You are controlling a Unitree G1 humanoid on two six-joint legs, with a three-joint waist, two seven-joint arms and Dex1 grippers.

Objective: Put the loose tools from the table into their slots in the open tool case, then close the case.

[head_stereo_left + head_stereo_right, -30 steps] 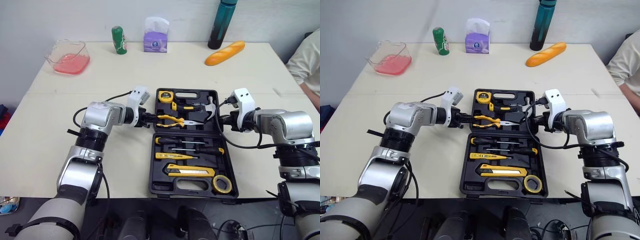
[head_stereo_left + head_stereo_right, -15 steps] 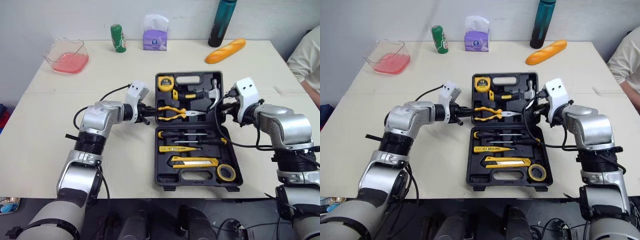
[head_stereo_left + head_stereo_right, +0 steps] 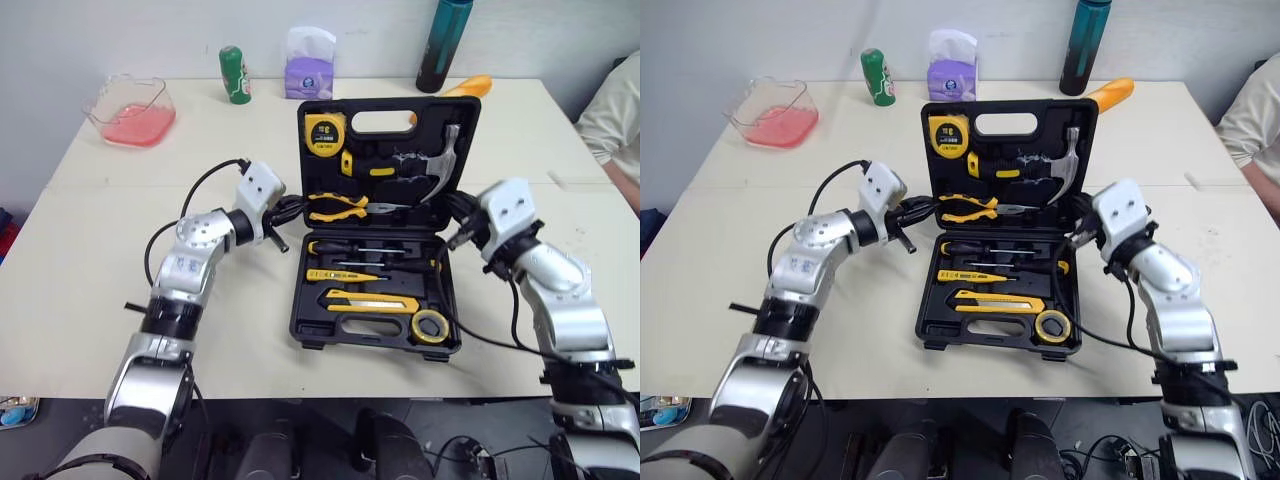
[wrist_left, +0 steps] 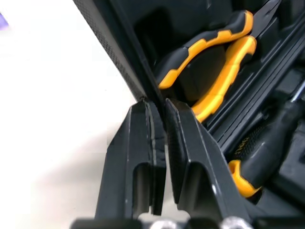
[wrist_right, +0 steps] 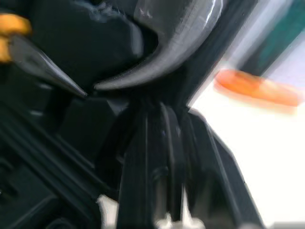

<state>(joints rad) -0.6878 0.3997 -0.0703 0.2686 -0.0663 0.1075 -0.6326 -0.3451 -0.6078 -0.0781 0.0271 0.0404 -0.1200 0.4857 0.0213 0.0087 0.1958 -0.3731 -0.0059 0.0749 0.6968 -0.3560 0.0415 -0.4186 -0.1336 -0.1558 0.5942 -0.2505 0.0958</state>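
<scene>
The black tool case (image 3: 300,318) lies open at the table's middle, its lid (image 3: 392,103) raised to a steep tilt. In the lid sit a yellow tape measure (image 3: 321,133), a hammer (image 3: 440,165) and yellow pliers (image 3: 340,207). The base holds screwdrivers (image 3: 365,250), a utility knife (image 3: 370,300) and a tape roll (image 3: 430,325). My left gripper (image 3: 286,207) is shut on the lid's left edge (image 4: 114,52), beside the pliers (image 4: 209,71). On the right edge, under the hammer head (image 5: 171,47), my right gripper (image 3: 458,215) is shut too.
Along the table's far side stand a pink-filled clear container (image 3: 135,110), a green can (image 3: 234,75), a purple tissue box (image 3: 310,65) and a teal bottle (image 3: 445,45). A bread loaf (image 3: 462,86) pokes out behind the lid. A person's sleeve (image 3: 615,110) is at the right edge.
The lid has swung up from lying flat to a steep tilt, carried by both grippers on its side edges. The case slid slightly and the camera shifted.
</scene>
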